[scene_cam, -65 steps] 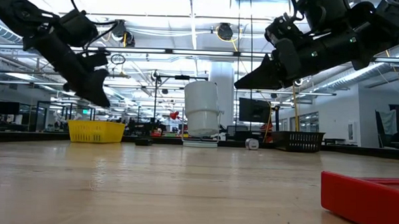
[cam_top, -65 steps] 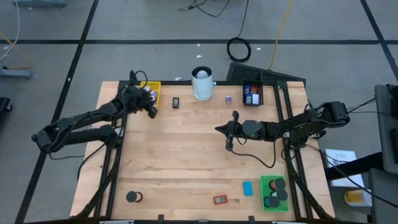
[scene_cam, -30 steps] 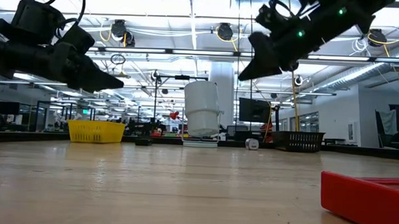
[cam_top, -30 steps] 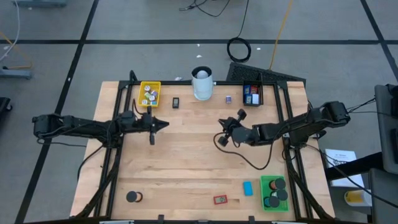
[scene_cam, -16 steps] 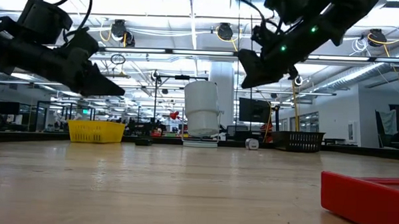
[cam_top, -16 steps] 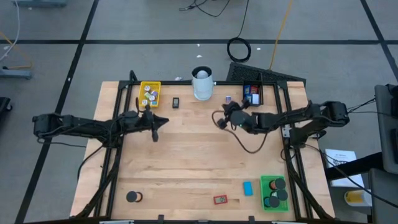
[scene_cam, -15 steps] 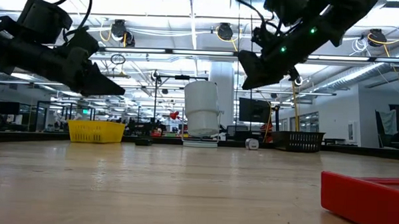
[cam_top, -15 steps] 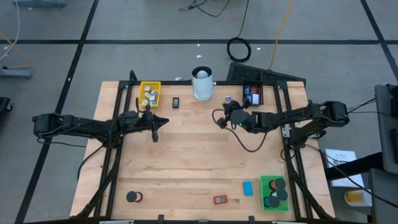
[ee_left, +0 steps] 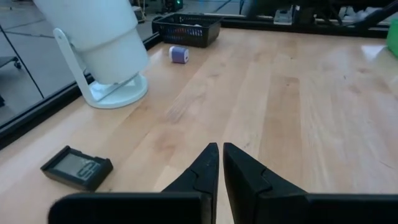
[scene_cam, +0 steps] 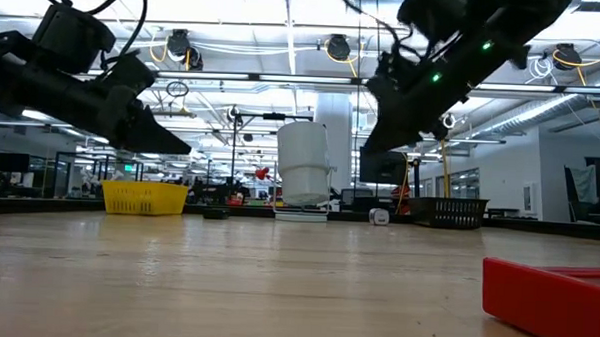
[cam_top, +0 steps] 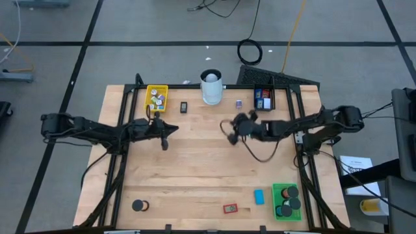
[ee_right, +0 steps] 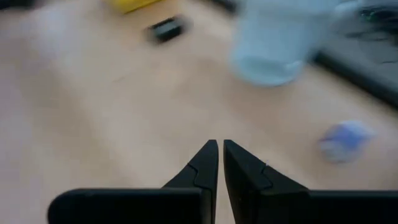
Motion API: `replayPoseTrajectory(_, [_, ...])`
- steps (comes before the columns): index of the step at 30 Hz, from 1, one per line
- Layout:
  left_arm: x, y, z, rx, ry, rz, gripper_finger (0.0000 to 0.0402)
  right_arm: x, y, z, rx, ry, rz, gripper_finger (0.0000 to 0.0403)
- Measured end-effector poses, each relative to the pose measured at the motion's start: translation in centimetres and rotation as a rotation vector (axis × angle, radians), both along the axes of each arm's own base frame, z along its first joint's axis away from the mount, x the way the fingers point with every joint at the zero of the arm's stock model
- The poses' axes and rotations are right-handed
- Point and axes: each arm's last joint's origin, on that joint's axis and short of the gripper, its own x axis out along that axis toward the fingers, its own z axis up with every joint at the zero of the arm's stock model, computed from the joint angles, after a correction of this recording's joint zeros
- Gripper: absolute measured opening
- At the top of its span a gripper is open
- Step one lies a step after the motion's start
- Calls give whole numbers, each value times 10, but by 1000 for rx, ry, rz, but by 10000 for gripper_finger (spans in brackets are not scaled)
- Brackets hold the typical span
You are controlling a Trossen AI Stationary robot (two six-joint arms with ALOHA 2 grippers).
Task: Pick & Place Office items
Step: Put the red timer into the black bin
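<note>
Both arms are hovering empty over the far counter [cam_top: 195, 162].
Left pincer [cam_top: 170, 127] and right pincer [cam_top: 227, 128], both pressed together, are staying above the wooden table.

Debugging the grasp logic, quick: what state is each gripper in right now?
Left gripper: closed, holding nothing, above the wooden table.
Right gripper: closed, holding nothing, in the air near the tall white cylinder.

Grey floor [cam_top: 162, 26] with dark lines, bright ceiling lights [scene_cam: 286, 3], wooden table [cam_top: 195, 169]
</note>
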Motion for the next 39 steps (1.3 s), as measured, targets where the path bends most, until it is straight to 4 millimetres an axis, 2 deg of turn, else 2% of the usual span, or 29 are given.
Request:
replayPoseTrajectory(4, [3, 1, -4, 3, 8, -1, 28, 7, 48, 0, -9, 15, 183, 20])
replayPoseTrajectory(7, [5, 1, -7, 4, 15, -2, 28, 3, 89, -2, -20, 82, 290, 20])
replayPoseTrajectory(10, [6, 1, -9, 11, 25, -5, 28, -1, 126, 0, 34, 118, 353, 20])
replayPoseTrajectory(14, [6, 1, -11, 20, 40, -12, 28, -5, 169, -8, 112, 191, 416, 26])
replayPoseTrajectory(17, [6, 1, -11, 20, 39, -15, 28, -3, 200, -13, 159, 215, 520, 50])
replayPoseTrajectory(22, [6, 1, -11, 19, 39, -17, 28, -2, 243, -23, 214, 266, 642, 115])
replayPoseTrajectory(27, [6, 1, -11, 19, 41, -17, 28, -8, 271, -30, 215, 282, 706, 191])
replayPoseTrajectory(32, [6, 1, -11, 19, 44, -18, 28, -11, 279, -36, 216, 291, 712, 257])
replayPoseTrajectory(35, [6, 1, -11, 20, 44, -18, 28, -8, 282, -47, 201, 304, 725, 280])
replayPoseTrajectory(39, [6, 1, -11, 20, 43, -18, 28, -3, 286, -66, 200, 336, 771, 283])
